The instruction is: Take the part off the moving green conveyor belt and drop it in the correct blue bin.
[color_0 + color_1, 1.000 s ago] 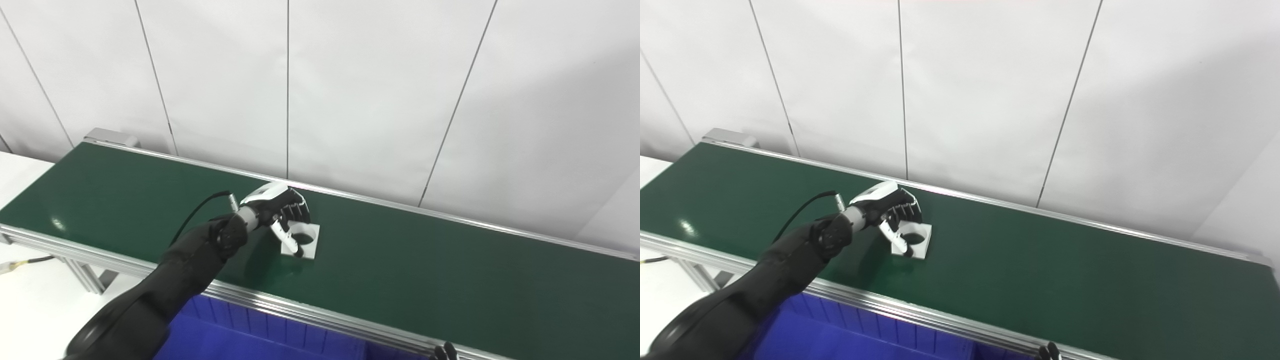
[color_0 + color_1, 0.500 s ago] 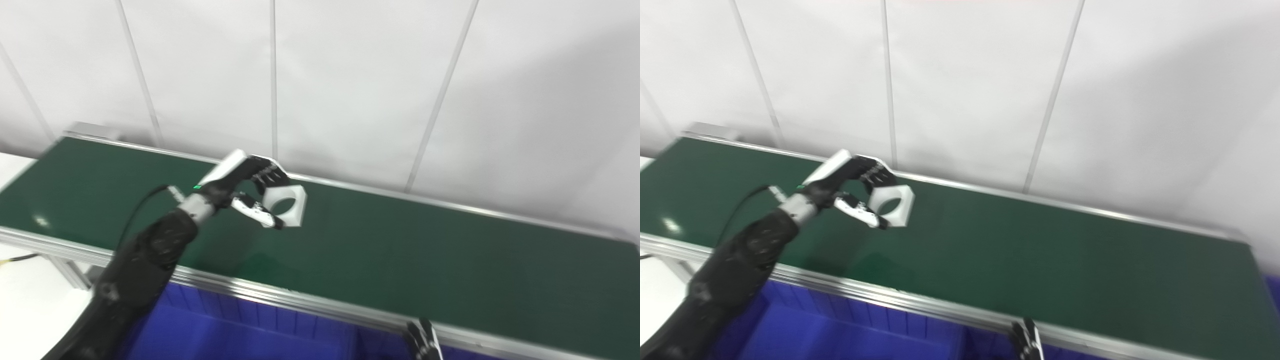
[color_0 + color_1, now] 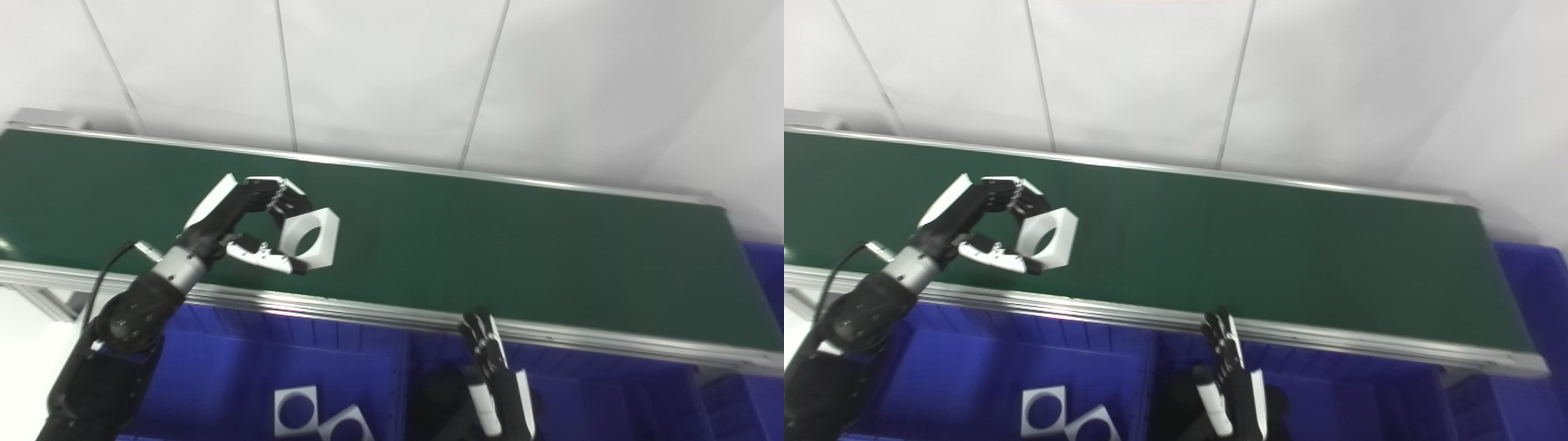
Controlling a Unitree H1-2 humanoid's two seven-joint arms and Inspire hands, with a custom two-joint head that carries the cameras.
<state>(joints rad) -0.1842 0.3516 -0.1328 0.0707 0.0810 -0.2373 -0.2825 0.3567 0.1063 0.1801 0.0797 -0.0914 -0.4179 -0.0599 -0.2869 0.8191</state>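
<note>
My left hand (image 3: 245,220) is shut on a white block with a round hole (image 3: 310,237), pinched between fingers and thumb. It holds the part in the air above the near half of the green conveyor belt (image 3: 490,245). The part also shows in the right eye view (image 3: 1047,238). My right hand (image 3: 493,380) is open with fingers straight, low in front of the belt's near rail, above the blue bins. A blue bin (image 3: 245,367) lies below the belt at the left and holds two white blocks with holes (image 3: 296,409).
The belt's aluminium near rail (image 3: 367,312) runs across the picture between the belt and the bins. A second blue bin (image 3: 612,398) sits to the right of a divider, and another blue bin (image 3: 1531,288) shows at the belt's right end. A white panelled wall stands behind.
My left hand has closed on the white block and lifted it off the belt toward the near rail. The camera has tilted down and right, bringing the bins and my right hand into view.
</note>
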